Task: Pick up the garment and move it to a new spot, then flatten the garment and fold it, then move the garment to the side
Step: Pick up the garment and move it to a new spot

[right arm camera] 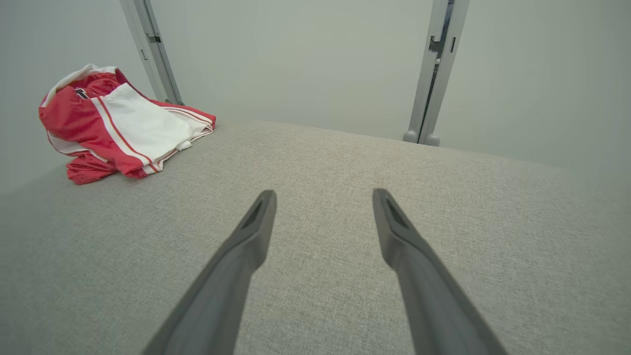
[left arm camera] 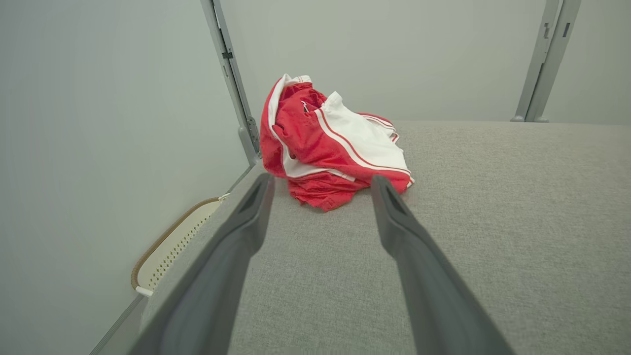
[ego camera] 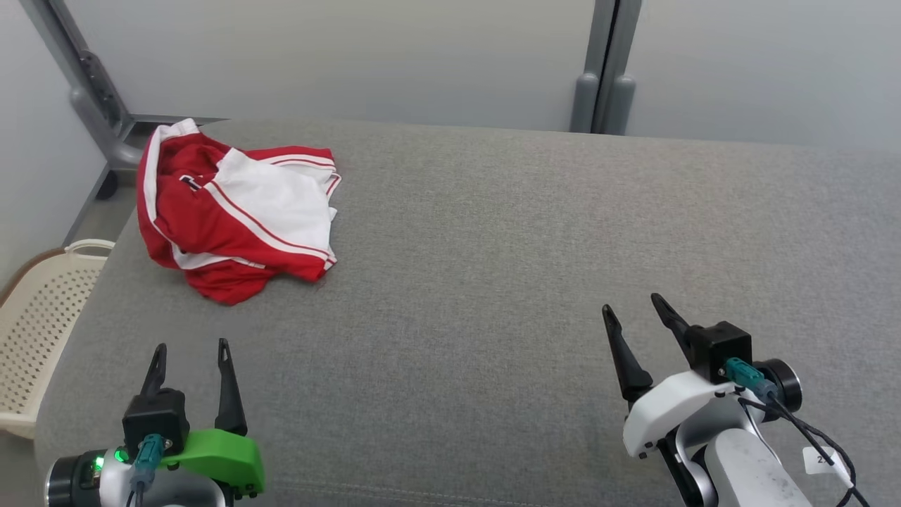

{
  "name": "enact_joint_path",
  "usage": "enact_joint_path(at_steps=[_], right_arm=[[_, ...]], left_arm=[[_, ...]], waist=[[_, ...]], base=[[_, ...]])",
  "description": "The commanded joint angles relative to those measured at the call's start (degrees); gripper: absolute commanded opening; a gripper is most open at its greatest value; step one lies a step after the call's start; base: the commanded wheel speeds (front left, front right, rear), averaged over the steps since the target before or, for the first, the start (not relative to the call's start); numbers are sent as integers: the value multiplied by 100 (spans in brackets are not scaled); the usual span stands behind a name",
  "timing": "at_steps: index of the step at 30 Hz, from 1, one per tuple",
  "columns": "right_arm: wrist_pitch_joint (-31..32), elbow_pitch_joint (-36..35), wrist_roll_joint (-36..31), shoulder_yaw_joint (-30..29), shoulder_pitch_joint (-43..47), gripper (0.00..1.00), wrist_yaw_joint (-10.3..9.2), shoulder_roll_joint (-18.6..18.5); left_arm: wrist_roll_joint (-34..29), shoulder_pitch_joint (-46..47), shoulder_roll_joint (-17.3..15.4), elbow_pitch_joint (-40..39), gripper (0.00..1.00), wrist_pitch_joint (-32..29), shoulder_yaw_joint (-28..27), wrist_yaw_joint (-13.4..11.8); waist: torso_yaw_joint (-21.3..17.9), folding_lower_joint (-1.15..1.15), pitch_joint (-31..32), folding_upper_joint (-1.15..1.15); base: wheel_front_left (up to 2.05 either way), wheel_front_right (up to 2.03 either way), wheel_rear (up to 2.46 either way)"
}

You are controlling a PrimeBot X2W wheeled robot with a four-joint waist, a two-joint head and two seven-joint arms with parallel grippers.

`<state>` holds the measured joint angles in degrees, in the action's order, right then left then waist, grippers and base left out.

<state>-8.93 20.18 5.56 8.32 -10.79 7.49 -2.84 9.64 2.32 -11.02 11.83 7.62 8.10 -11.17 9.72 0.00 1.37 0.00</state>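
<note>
**Garment, orientation.** The garment, red with white panels and thin stripes, lies crumpled in a heap at the far left corner of the grey fabric-covered table. In the head view its longest run goes from about 11 o'clock to 5 o'clock, and the stripes follow much the same line. Which end is the top cannot be told.

**Position relative to the grippers.** In the head view the heap is at about 12 o'clock from the left gripper, ahead of the fingertips and not touching them. It is at about 10 o'clock from the right gripper, well apart. In the left wrist view the near red edge shows between the two fingertips. Both grippers have their jaws spread wide with nothing between them, and they sit over bare table.

**Obscured or unclear.**
- The folds hide the garment's lower layers and true outline.
- A small dark mark on the red part is too small to read.
- Whether the garment's left edge overhangs the table cannot be told.
- The cream perforated basket, at 9 o'clock below the table, is cut off by the picture edge.
</note>
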Motion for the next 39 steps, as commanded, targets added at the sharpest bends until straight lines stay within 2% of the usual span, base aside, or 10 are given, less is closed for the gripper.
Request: enact_joint_path(at_steps=[1, 11, 19, 30, 39], right_arm=[[-36, 16, 41, 25, 63, 100, 0, -12], [-61, 48, 196, 109, 107, 100, 0, -13], [-87, 72, 259, 136, 124, 100, 0, -14], [-117, 85, 331, 195, 129, 100, 0, -14], [-108, 118, 373, 269, 71, 100, 0, -14]], left_arm=[[31, -83, -52, -29, 100, -28, -4, -51], [145, -166, -112, -117, 100, -88, -60, -58], [244, -308, -197, -215, 100, -78, -202, -195], [294, -458, -303, -357, 100, -70, -331, -336], [374, -449, -258, -402, 100, -43, -290, -312]], waist=[[326, 0, 59, 0], [872, 0, 111, 0], [1274, 0, 165, 0], [1470, 0, 197, 0], [1460, 0, 207, 0]], base=[[0, 0, 0], [0, 0, 0], [0, 0, 0], [0, 0, 0], [0, 0, 0]])
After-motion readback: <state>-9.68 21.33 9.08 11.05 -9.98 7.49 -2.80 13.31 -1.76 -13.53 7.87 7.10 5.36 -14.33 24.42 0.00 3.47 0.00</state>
